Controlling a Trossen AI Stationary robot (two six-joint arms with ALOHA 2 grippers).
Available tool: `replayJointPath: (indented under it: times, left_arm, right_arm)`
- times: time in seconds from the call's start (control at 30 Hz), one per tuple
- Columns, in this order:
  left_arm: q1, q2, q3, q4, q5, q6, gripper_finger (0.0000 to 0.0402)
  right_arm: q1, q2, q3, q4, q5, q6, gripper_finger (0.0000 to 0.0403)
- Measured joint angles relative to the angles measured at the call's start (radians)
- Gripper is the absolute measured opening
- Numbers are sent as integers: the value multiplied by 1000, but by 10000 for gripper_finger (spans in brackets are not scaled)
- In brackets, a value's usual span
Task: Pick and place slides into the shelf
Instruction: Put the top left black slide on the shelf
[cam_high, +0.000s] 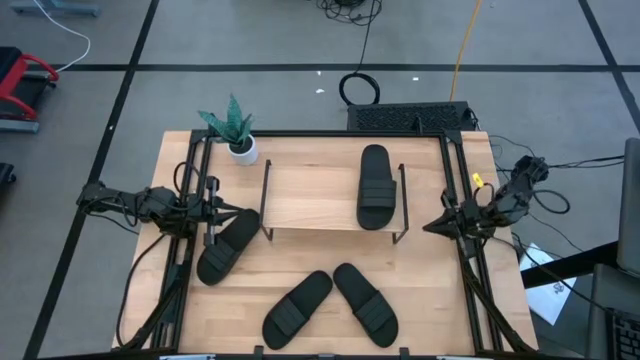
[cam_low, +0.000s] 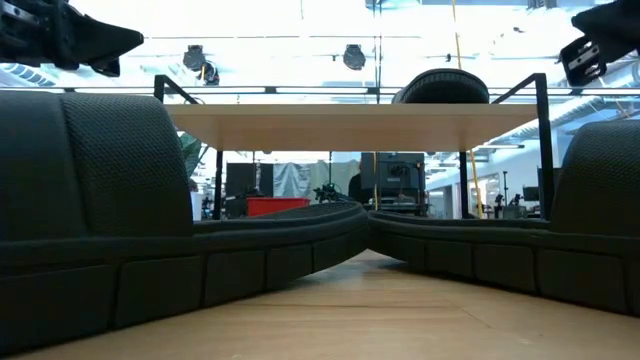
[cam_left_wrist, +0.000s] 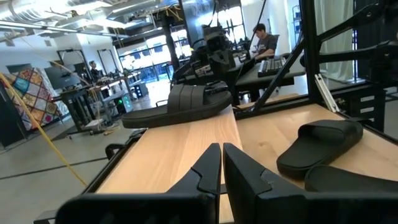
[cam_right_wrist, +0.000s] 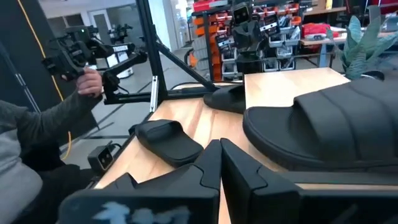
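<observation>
The shelf (cam_high: 320, 195) stands mid-table, and one black slide (cam_high: 375, 187) lies flat on its wooden top board (cam_left_wrist: 180, 149). A second slide (cam_high: 228, 246) lies on the table by the shelf's left end. Two more slides (cam_high: 297, 308) (cam_high: 365, 303) rest near the table's near edge, and they fill the low view's foreground (cam_low: 100, 220) (cam_low: 560, 240). My left gripper (cam_high: 232, 212) hovers shut at the shelf's left end, above the left slide's far end. My right gripper (cam_high: 430, 228) hovers shut off the shelf's right end. Both wrist views show shut fingers (cam_left_wrist: 221, 147) (cam_right_wrist: 219, 143).
A potted plant (cam_high: 240, 140) stands at the table's far left, behind the shelf. Black frame rails run along the table's left and right edges. A person's hand and grey sleeve (cam_right_wrist: 90, 81) show beyond the table in the right wrist view. Bare wood lies between shelf and near slides.
</observation>
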Motion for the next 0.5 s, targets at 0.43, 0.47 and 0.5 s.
replayJointPath:
  times: [0.43,0.47,0.5]
  left_arm:
    - [0,0,0,0,-6,21,26]
    - [0,0,0,-1,-6,22,26]
    - [0,0,0,-1,-7,24,26]
  right_arm:
    - [-20,-4,-142,95,78,-77,0]
    - [-33,-6,-142,98,74,-77,0]
    - [-46,-9,-142,99,69,-77,0]
